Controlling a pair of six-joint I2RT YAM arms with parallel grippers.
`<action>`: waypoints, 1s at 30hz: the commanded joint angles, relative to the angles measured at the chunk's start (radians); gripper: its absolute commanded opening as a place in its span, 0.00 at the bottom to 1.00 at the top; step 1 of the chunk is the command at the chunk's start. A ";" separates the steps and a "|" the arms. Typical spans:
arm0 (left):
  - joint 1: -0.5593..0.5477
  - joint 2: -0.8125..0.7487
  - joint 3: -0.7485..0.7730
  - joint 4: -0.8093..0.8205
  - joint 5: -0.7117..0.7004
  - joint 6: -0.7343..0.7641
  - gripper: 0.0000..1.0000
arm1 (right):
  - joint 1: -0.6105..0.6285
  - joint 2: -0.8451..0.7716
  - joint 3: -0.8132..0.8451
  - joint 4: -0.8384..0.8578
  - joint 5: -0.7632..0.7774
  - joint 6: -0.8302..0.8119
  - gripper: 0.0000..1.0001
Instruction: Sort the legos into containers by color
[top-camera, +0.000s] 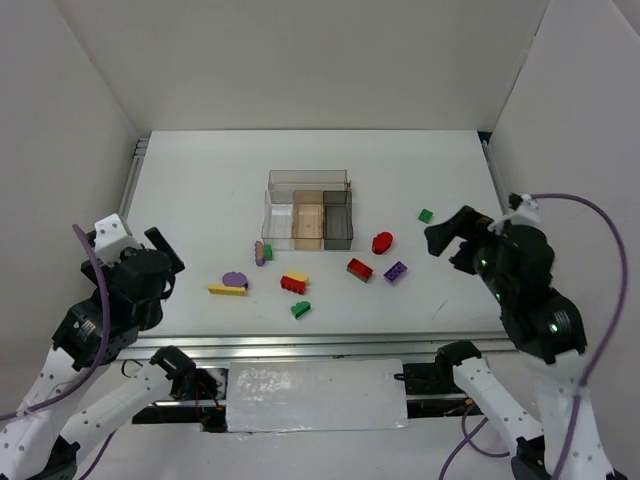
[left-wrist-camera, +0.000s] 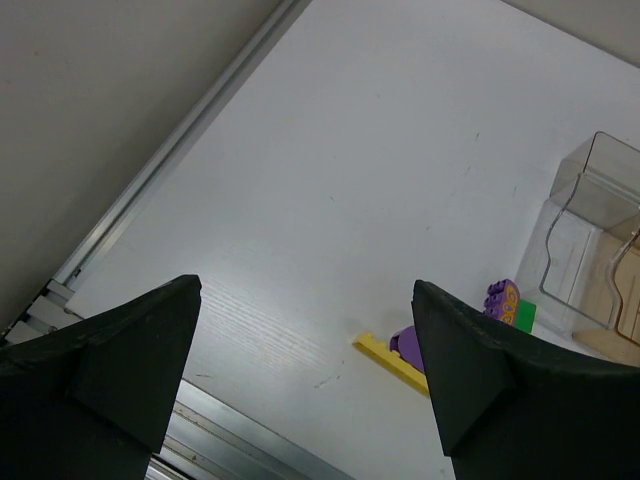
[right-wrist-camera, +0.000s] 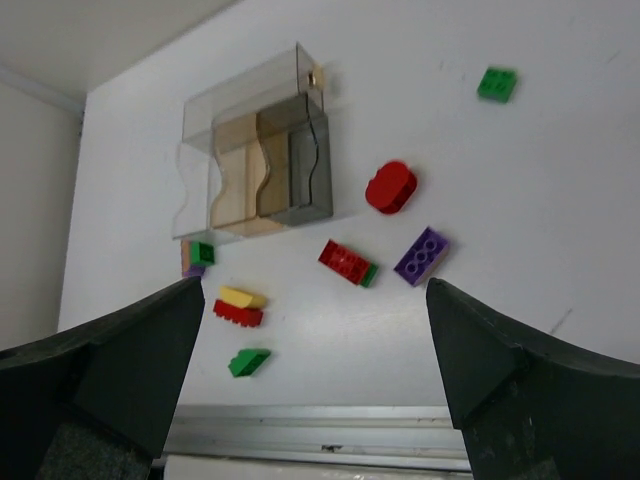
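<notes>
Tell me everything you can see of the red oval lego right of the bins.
The red oval lego is a thick, rounded piece of glossy red plastic, smooth-sided; studs cannot be made out. It lies flat on the white table, just right of the dark-grey bin but apart from it. A red brick and a purple brick lie nearer the arms. Nothing but the table touches it.
</notes>
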 joint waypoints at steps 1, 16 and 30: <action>0.018 -0.004 -0.043 0.097 0.079 0.038 1.00 | 0.007 0.150 -0.147 0.179 -0.151 0.107 1.00; 0.052 -0.029 -0.121 0.253 0.307 0.207 0.99 | 0.049 0.891 -0.173 0.454 0.076 0.238 0.96; 0.052 -0.014 -0.134 0.289 0.381 0.254 0.99 | 0.049 1.181 -0.047 0.480 0.131 0.287 0.84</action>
